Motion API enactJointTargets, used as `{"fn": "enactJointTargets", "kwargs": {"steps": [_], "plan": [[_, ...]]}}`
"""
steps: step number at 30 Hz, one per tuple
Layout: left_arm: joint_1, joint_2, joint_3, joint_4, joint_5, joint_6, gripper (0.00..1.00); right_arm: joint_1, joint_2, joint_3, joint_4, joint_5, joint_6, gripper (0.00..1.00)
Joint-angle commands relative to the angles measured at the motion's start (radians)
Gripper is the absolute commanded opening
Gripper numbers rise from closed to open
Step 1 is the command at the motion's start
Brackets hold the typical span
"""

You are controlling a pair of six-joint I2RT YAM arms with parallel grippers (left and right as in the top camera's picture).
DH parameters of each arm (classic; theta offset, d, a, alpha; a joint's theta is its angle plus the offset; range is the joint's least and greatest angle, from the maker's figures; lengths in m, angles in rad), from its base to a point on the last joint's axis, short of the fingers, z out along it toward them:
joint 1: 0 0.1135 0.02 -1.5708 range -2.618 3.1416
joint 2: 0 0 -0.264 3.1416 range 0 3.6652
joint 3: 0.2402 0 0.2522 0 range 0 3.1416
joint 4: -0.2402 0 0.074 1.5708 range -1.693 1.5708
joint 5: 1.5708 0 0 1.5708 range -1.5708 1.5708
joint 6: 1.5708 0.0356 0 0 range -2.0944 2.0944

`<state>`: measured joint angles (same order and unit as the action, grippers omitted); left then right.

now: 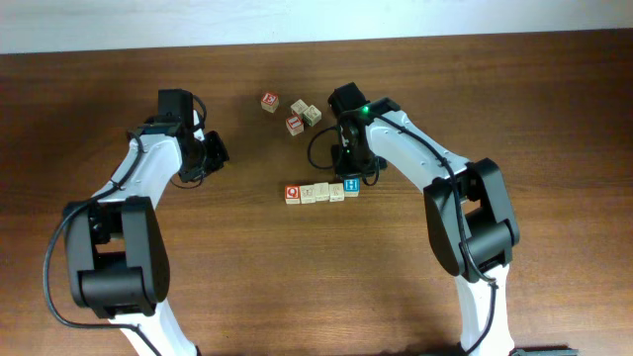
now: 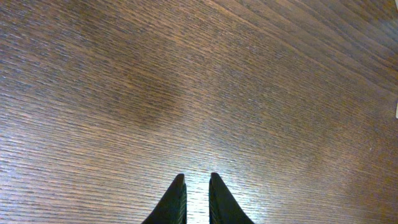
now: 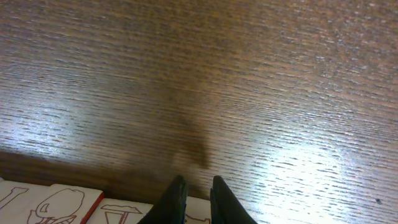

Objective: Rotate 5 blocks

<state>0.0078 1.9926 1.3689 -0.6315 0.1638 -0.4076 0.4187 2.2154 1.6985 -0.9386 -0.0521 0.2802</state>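
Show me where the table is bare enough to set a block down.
Free: the front of the table, below the row of blocks, between both arm bases; also the strip between the left end effector and that row. Crowded: the loose blocks farther back, and the right end effector at the row's blue end.

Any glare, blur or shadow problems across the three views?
Overhead: sharp and evenly lit, Q and H on the blocks are legible. Left wrist: the table grain is crisp, with a soft dark shadow patch mid-left and mild glare just ahead of the fingers. Right wrist: two bright glare patches on the wood with a dark shadow between them; the blocks are cut off at the bottom edge.
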Motion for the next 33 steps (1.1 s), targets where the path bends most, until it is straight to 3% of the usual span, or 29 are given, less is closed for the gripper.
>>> {"fn": "enactJointTargets", "kwargs": {"steps": [1,9,15,17,19,20,22,25,28,31,33], "plan": [[0.0,-0.011,0.014,-0.001,-0.004,0.019,0.12,0.0,0.002,-0.007,0.001,-0.027,-0.022,0.16],[0.0,-0.011,0.014,-0.001,-0.004,0.019,0.12,0.0,0.002,0.002,0.011,-0.085,-0.021,0.14],[0.0,-0.011,0.014,-0.001,-0.004,0.019,0.12,0.001,0.001,0.27,-0.198,-0.105,-0.01,0.19],[0.0,-0.011,0.014,-0.001,-0.004,0.019,0.12,0.001,0.001,0.335,-0.309,-0.155,0.014,0.27],[0.0,-0.011,0.014,-0.001,-0.004,0.019,0.12,0.001,0.002,0.33,-0.443,-0.174,0.073,0.29],[0.0,-0.011,0.014,0.0,-0.004,0.019,0.12,0.003,0.002,0.316,-0.481,-0.19,0.073,0.33],[0.0,-0.011,0.014,0.0,-0.005,0.019,0.13,0.02,0.002,0.29,-0.549,-0.195,0.073,0.54],[0.0,-0.011,0.014,0.0,-0.005,0.019,0.13,0.046,0.002,0.271,-0.556,-0.188,0.079,0.62],[0.0,-0.011,0.014,0.0,-0.009,0.019,0.14,0.087,0.002,0.175,-0.481,-0.132,0.116,0.52],[0.0,-0.011,0.014,-0.001,-0.016,0.019,0.15,0.105,0.002,0.066,-0.375,-0.101,0.126,0.31],[0.0,-0.011,0.014,0.0,-0.016,0.019,0.16,0.105,0.002,0.023,-0.318,-0.086,0.126,0.27]]}}
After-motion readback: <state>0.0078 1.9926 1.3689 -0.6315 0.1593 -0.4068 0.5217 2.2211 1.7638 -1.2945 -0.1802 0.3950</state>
